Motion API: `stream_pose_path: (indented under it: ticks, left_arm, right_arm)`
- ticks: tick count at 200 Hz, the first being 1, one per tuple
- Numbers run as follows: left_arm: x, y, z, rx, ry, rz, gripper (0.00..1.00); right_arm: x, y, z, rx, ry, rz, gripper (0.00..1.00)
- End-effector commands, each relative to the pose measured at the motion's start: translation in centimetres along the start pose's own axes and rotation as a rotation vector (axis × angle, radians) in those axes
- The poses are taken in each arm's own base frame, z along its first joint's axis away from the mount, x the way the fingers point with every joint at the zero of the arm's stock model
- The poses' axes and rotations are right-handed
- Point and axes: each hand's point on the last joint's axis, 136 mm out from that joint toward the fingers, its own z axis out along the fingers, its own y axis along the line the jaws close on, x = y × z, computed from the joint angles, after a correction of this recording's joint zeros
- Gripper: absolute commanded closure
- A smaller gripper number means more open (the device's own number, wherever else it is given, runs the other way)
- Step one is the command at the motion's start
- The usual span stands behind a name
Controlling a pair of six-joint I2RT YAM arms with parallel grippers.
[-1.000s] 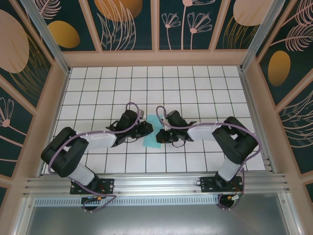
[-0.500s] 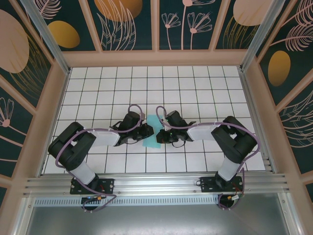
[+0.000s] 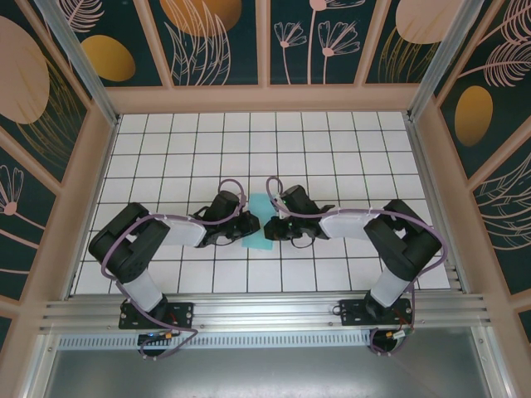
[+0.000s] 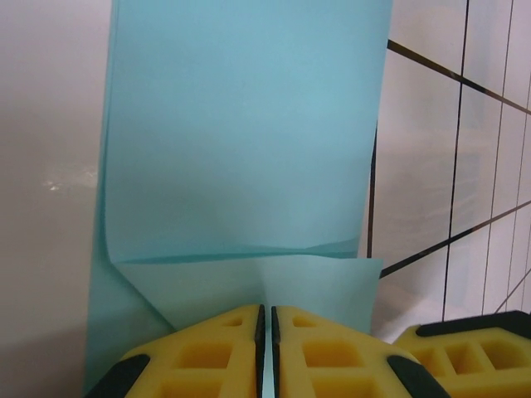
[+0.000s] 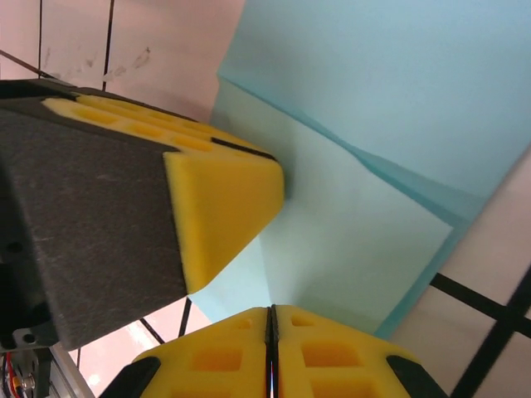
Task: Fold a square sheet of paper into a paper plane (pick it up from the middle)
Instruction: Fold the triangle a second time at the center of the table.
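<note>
Top view: folded turquoise sheet (image 3: 259, 214) at mid table (image 3: 332, 149), betw. both arms, left wrist view: left jaws pressed together, pinching near edge of sheet (image 4: 249, 141) by a folded flap, right wrist view: right jaws pinching sheet (image 5: 373, 108) too, other arm's yellow finger (image 5: 222, 207) at its edge.

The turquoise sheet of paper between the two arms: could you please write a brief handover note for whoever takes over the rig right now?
The left gripper is shut, pinching an edge of the thin turquoise-blue square sheet of paper.
The right gripper is shut on the same sheet from the opposite side.
The paper sits mid-way across the white tiled table, between the two grippers, which nearly touch.
Done: the sheet is gripped and doubled over, with a crease line across it.
Left: no pointed dart yet; the nose and wing folds remain.
</note>
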Motion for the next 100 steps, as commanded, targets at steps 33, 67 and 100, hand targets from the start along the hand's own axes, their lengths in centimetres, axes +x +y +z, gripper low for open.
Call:
stream_pose_path:
  ticks: [33,67,100]
  left_arm:
    - [-0.5,-0.5,0.2,0.001,-0.007,0.021,0.86]
    - [0.0,0.4,0.7,-0.02,0.011,0.008,0.86]
    - [0.0,0.3,0.7,-0.018,0.01,0.008,0.86]
  right_arm:
    - [-0.7,1.9,0.5,-0.005,0.004,-0.031,0.87]
    - [-0.3,1.8,1.8,-0.006,0.049,-0.036,0.86]
    - [0.2,0.1,2.6,0.062,0.061,-0.018,0.86]
